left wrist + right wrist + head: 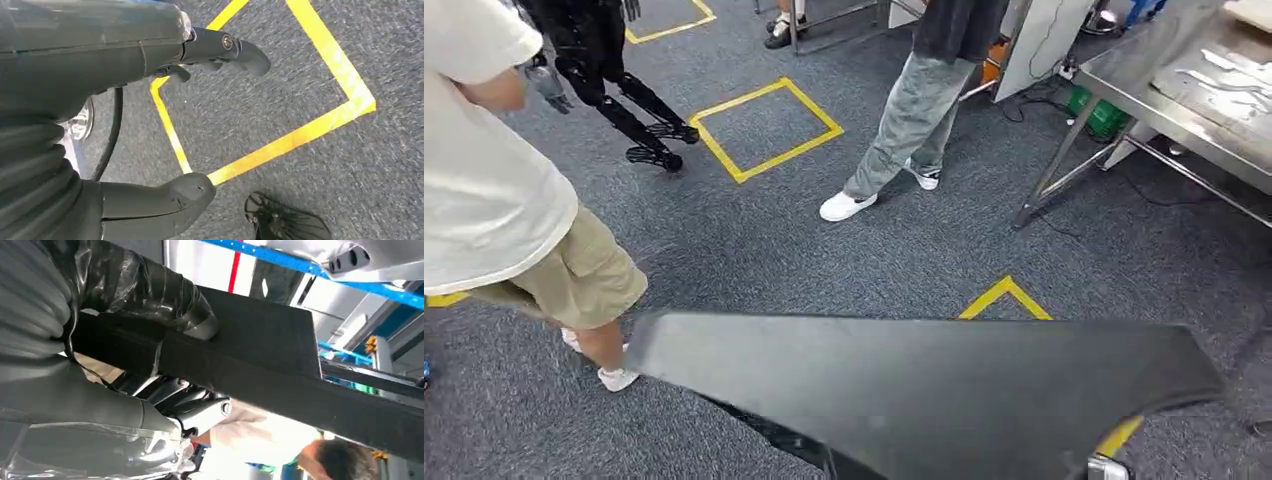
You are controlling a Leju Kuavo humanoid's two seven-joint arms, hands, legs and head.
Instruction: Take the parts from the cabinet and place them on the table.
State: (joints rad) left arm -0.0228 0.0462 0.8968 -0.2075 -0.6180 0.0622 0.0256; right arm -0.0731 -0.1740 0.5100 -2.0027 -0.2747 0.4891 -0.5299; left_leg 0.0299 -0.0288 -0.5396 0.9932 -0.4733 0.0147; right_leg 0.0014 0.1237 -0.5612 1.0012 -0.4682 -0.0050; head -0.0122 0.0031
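Note:
A large black curved panel (924, 385) spans the bottom of the head view, carried above the grey carpet. In the right wrist view the same panel (260, 355) runs across as a dark flat edge, and my right hand (100, 390) grips it, the taped thumb (165, 295) lying over one face and the fingers (200, 412) pressed against the other. My left hand (60, 100) hangs over the floor with its fingers (225, 47) and thumb (170, 202) apart and nothing between them. The metal table (1184, 100) stands at the far right.
A person in a white shirt and khaki shorts (514, 220) stands close on the left. Another person in grey trousers (904, 120) stands ahead. A black robot's legs (624, 100) are at the far left. Yellow tape squares (764, 130) mark the carpet.

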